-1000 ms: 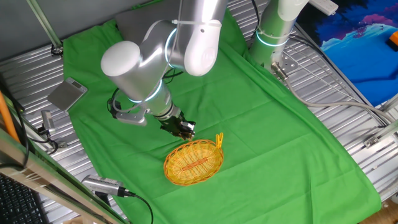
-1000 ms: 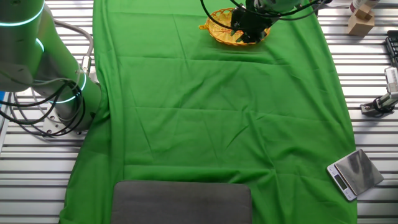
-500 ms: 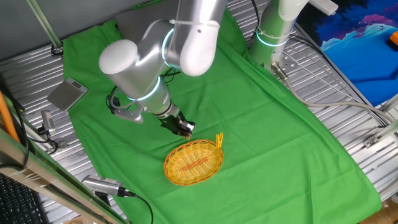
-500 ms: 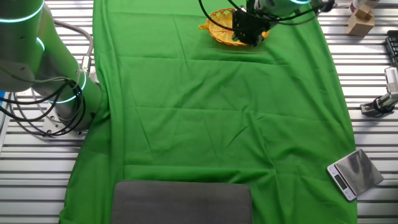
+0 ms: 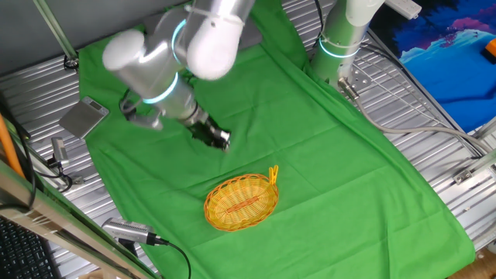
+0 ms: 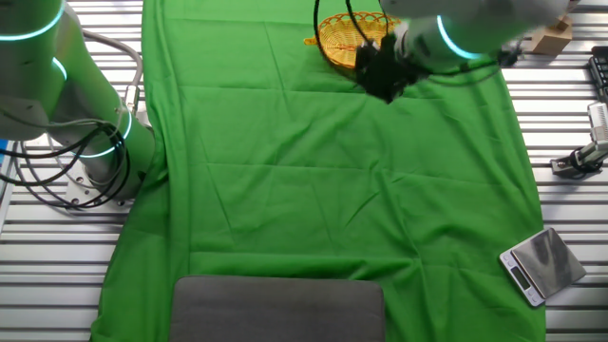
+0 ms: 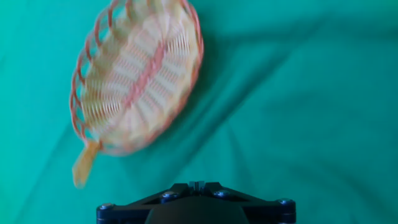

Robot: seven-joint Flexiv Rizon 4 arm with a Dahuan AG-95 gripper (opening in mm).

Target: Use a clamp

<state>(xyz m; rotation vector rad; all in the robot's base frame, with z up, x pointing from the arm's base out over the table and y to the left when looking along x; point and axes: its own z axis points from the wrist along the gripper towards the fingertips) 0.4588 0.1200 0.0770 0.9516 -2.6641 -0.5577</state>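
The clamp (image 5: 273, 174), a tiny yellow-orange clip, sits on the rim at one end of the oval wicker basket (image 5: 213, 203). It also shows in the other fixed view (image 6: 311, 41) and, blurred, in the hand view (image 7: 84, 165), at the basket's (image 7: 78, 93) lower-left end. My gripper (image 5: 218, 139) hangs above the green cloth, clear of the basket and apart from the clamp. In the other fixed view the gripper (image 6: 382, 80) is just in front of the basket (image 6: 332, 28). In the hand view the fingertips (image 7: 198, 185) stand together with nothing between them.
A green cloth (image 5: 310, 155) covers the table. A small scale (image 5: 84, 118) lies at the cloth's edge, also seen in the other fixed view (image 6: 541, 264). A second robot base (image 5: 341, 39) stands at the back. A grey pad (image 6: 277, 309) lies at the cloth's far end.
My gripper has moved away from the basket's rim, across the cloth. The clamp and the basket have stayed where they were.
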